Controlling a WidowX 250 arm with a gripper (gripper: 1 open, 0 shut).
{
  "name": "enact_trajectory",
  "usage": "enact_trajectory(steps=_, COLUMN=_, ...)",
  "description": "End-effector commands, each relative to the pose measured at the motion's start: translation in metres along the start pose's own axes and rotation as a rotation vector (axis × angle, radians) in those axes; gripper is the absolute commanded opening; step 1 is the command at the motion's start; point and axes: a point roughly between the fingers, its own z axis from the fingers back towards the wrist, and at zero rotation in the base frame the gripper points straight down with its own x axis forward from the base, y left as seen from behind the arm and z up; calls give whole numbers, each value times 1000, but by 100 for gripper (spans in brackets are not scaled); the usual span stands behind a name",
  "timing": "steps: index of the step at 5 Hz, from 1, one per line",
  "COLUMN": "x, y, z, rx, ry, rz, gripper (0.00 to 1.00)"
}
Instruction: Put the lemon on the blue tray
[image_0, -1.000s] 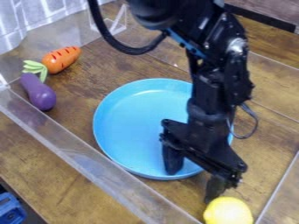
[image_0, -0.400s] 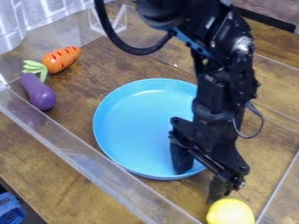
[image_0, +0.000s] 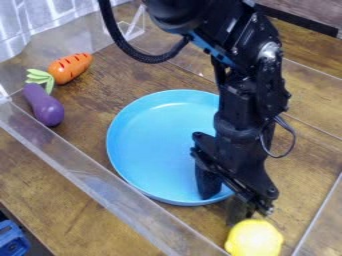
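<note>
The lemon (image_0: 254, 238) lies just beside the claw (image_0: 225, 200), off its outer finger on the side away from the blue tray (image_0: 144, 145) — whether the claw is spread or clenched, I cannot tell.

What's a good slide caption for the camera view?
Black tool beside the yellow lemon, blue tray behind, carrot and eggplant farther off.

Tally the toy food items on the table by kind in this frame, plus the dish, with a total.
Carrot: 1, orange with a green top
Eggplant: 1, purple
Lemon: 1, yellow, by the claw
Blue tray: 1, round
Total: 4
</note>
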Motion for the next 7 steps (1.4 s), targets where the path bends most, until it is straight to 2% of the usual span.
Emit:
enact_trajectory(steps=1, x=-10, y=-19, z=-4, rx=-7, ry=15, rz=-81, gripper=100)
enact_trajectory(steps=2, x=1, y=-11, z=-4, rx=-12, ry=10, rz=-77, gripper=0)
enact_trajectory(steps=3, x=12, y=-3, z=-4, rx=-18, ry=5, rz=-65, gripper=100)
enact_trajectory(steps=4, x=13, y=-10, z=-1, rx=-21, ry=-1, rz=-13, gripper=0)
enact_trajectory(steps=5, x=15, y=-17, z=1, rx=-23, ry=-6, rz=36, gripper=100)
enact_trajectory(steps=6, x=17, y=-23, z=3, rx=-27, ry=-8, rz=36, gripper=0)
enact_trajectory(steps=7, x=15, y=-18, z=0, rx=-19, ry=-20, rz=40, gripper=100)
